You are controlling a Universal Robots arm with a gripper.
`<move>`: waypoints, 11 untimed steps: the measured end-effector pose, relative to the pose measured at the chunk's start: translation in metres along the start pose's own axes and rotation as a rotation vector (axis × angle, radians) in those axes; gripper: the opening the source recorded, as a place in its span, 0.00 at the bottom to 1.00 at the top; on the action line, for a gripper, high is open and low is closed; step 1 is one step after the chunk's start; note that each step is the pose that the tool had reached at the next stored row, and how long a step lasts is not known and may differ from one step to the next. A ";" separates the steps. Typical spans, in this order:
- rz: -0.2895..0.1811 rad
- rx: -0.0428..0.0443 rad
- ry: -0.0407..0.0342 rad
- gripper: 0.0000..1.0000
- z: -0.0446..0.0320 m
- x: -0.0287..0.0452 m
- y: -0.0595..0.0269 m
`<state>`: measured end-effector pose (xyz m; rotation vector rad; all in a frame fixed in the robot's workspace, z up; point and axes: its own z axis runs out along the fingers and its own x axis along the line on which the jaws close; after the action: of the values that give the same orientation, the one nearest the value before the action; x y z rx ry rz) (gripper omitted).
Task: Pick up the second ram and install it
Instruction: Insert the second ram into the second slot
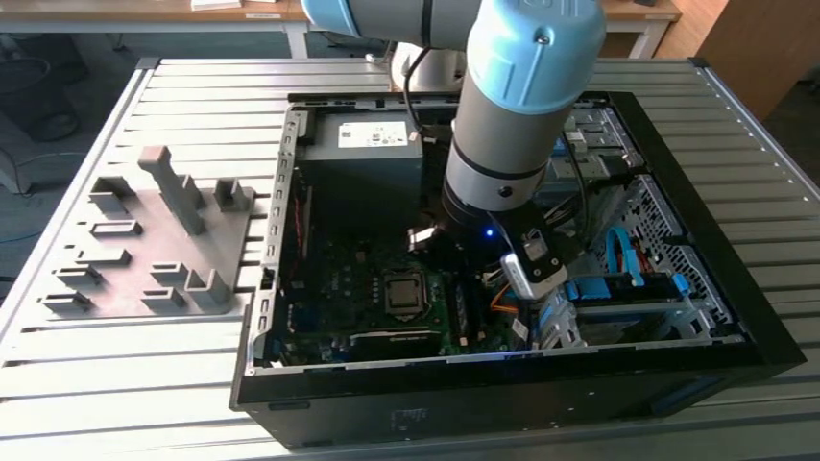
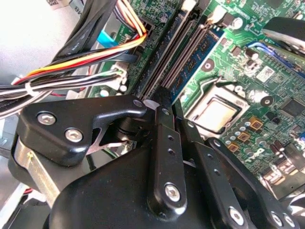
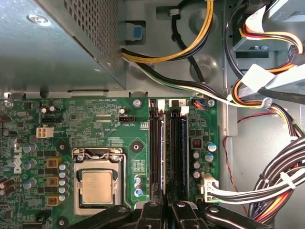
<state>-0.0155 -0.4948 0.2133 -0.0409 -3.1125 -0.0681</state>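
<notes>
Well, the gripper (image 3: pixel 167 209) looks pinched shut on the ram (image 2: pixel 202 51), edge-on over the slots (image 3: pixel 156 152). I'd say it's light, stiff and brittle, best held mid-length, clear of the contacts.

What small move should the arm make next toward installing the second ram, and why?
Probably a slow, straight descent toward the memory slots. In the first wrist view the gripper sits in line with these two long black slots beside the processor, so little sideways shift looks needed. Whether it grips the second ram I cannot tell, so go gently.
</notes>
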 end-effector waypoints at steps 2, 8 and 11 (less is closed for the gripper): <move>0.000 0.0012 -0.0001 0.14 0.0002 -0.0001 0.0000; 0.000 0.0054 -0.0002 0.14 0.0024 -0.0002 -0.0001; 0.000 0.0061 -0.0001 0.14 0.0036 -0.0002 -0.0001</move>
<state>-0.0154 -0.4947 0.2097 -0.0409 -3.1127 -0.0587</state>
